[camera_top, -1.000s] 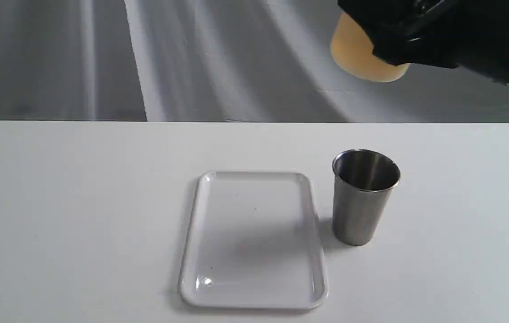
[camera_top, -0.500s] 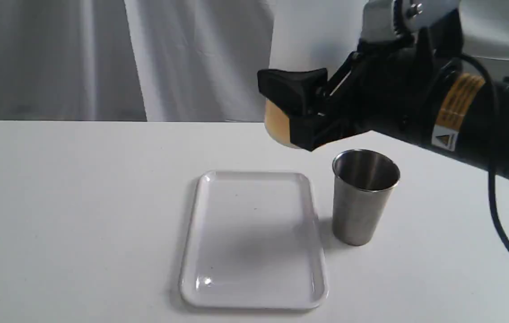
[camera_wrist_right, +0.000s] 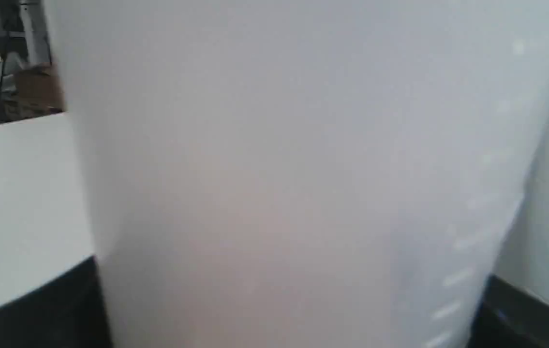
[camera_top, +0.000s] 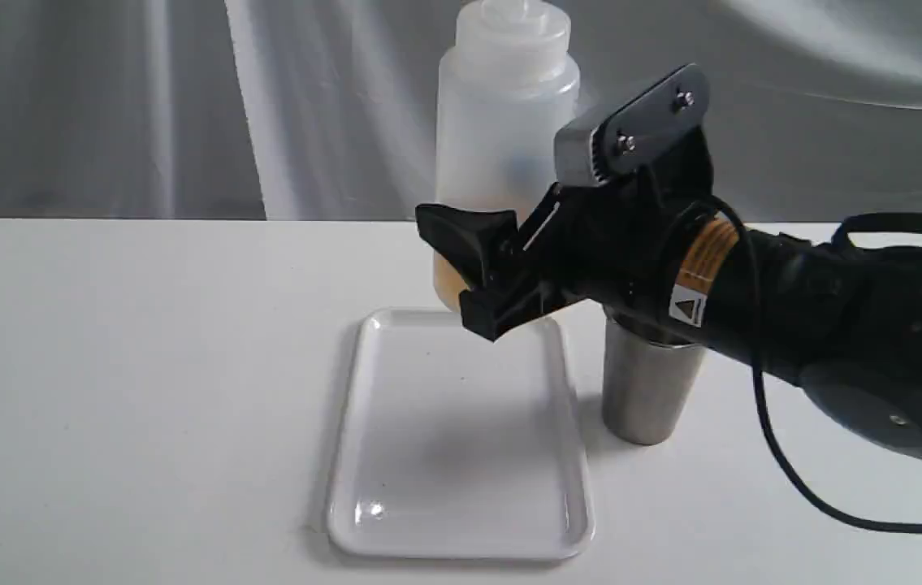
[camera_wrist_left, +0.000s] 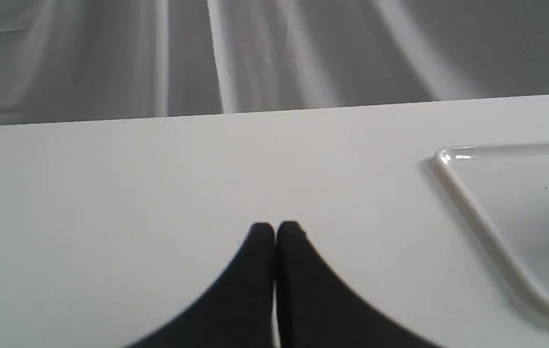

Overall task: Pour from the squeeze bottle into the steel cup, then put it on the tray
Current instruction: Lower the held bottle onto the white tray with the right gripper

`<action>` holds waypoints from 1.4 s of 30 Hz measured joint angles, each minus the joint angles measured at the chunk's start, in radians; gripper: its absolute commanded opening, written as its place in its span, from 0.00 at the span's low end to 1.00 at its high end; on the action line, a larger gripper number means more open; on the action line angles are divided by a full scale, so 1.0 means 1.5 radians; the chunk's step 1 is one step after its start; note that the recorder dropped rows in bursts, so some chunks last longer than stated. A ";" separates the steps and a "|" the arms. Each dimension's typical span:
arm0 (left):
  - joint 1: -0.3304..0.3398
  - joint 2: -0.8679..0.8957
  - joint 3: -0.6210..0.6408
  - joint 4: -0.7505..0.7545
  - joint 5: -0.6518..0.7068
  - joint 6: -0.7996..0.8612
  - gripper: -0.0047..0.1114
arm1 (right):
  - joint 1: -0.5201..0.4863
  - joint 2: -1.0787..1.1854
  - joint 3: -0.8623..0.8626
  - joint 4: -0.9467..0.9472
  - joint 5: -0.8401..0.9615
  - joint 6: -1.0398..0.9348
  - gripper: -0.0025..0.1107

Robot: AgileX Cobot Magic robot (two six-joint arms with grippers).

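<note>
Upright translucent whitish plastic squeeze bottle point(camera_top: 501, 122) clamped low in black right claw point(camera_top: 473, 276), over far end of glossy white tray point(camera_top: 461, 455), black left claw point(camera_wrist_left: 274, 232) closed on nothing

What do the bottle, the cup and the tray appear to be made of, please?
Squeeze bottle: likely plastic, translucent and whitish, amber liquid showing through its base.
Steel cup: metal, probably stainless steel, with a brushed sheen.
Tray: seemingly hard plastic, white and glossy, with glints on its rim.

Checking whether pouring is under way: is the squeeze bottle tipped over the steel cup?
No, the squeeze bottle stands upright in the right gripper, off to the steel cup's side.
</note>
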 measured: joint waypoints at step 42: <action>0.000 0.000 0.000 0.000 0.000 0.000 0.04 | 0.013 0.361 -0.077 0.108 -0.269 -0.149 0.02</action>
